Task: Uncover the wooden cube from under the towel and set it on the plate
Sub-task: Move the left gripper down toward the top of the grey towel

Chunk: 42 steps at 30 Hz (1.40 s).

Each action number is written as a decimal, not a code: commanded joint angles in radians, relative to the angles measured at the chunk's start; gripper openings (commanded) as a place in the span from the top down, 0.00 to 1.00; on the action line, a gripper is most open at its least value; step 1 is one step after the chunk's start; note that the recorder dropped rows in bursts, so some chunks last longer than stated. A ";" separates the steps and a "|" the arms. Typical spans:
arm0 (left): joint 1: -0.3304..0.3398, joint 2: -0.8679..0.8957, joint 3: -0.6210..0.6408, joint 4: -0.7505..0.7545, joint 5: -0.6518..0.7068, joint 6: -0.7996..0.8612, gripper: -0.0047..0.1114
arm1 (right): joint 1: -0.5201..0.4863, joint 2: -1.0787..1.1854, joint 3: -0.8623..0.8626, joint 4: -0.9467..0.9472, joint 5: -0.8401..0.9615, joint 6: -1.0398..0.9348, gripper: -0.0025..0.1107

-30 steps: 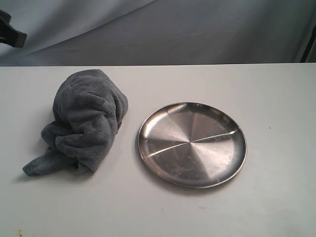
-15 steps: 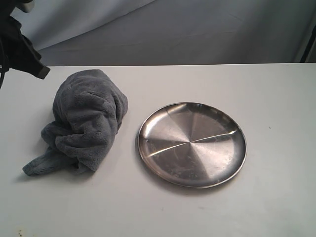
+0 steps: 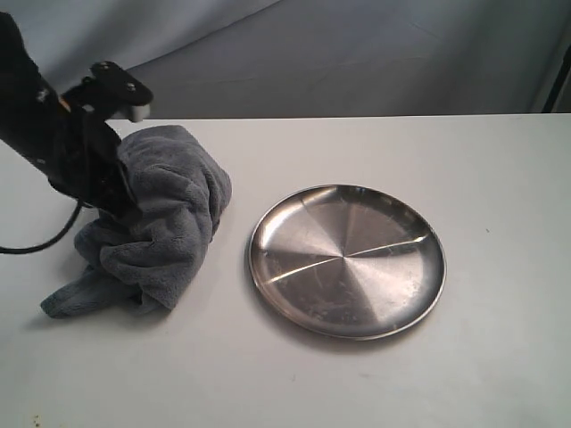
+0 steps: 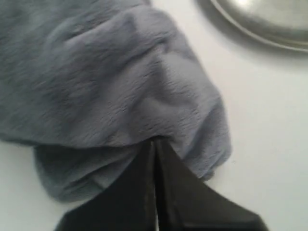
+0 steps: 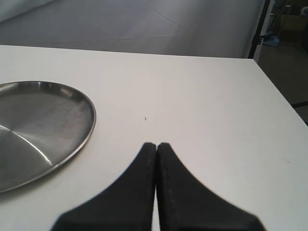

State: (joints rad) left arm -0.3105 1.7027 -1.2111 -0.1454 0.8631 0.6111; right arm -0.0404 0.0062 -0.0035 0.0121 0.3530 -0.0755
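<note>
Across white tabletop (image 3: 500, 357): swung in from the corner, now nosing the towel (image 3: 169, 223) with left fingers (image 4: 162, 163) shut, right fingers (image 5: 149, 161) shut beside plate (image 3: 346, 260). Set to start uncovering.

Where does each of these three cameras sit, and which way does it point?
Exterior view: off the arms, raised, looking down across the table at the towel and plate; the left arm shows at the towel.
Left wrist view: on the left arm, facing the towel close; the left gripper shows, jaws together.
Right wrist view: on the other arm, low over the table, facing the backdrop; the right gripper shows, jaws together.
Shared: the plate in all three; the towel in exterior and left wrist.
</note>
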 commanded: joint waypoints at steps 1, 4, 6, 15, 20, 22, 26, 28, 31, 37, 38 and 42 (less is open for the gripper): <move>-0.076 0.025 -0.010 -0.220 -0.093 0.195 0.96 | 0.004 -0.006 0.004 -0.002 -0.006 0.001 0.98; -0.079 0.034 -0.073 -0.462 -0.275 0.228 0.96 | 0.004 -0.006 0.004 -0.002 -0.006 0.001 0.98; -0.077 0.034 -0.105 -0.474 -0.358 0.215 0.96 | 0.004 -0.006 0.004 -0.002 -0.006 0.001 0.98; -0.008 0.034 -0.140 -0.455 -0.577 0.171 0.96 | 0.004 -0.006 0.004 -0.002 -0.006 0.001 0.98; 0.099 0.034 -0.141 -0.454 -0.569 0.146 0.96 | 0.004 -0.006 0.004 -0.002 -0.006 0.001 0.98; 0.146 0.034 -0.141 -0.454 -0.542 0.146 0.96 | 0.004 -0.006 0.004 -0.002 -0.006 0.001 0.98; 0.232 0.034 -0.141 -0.376 -0.436 0.146 0.96 | 0.004 -0.006 0.004 -0.002 -0.006 0.001 0.98; 0.266 0.034 -0.141 -0.295 -0.378 0.146 0.96 | 0.004 -0.006 0.004 -0.002 -0.006 0.001 0.98; 0.302 0.034 -0.141 -0.236 -0.316 0.143 0.96 | 0.004 -0.006 0.004 -0.002 -0.006 0.001 0.98; 0.311 0.034 -0.141 -0.229 -0.173 0.218 0.96 | 0.004 -0.006 0.004 -0.002 -0.006 0.001 0.98; 0.311 0.034 -0.141 -0.229 -0.146 0.229 0.96 | 0.004 -0.006 0.004 -0.002 -0.006 0.001 0.98; 0.310 0.034 -0.141 -0.229 -0.079 0.264 0.96 | 0.004 -0.006 0.004 -0.002 -0.006 0.001 0.98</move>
State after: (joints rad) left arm 0.0000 1.7359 -1.3433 -0.3760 0.7384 0.8479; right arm -0.0404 0.0062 -0.0035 0.0121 0.3530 -0.0755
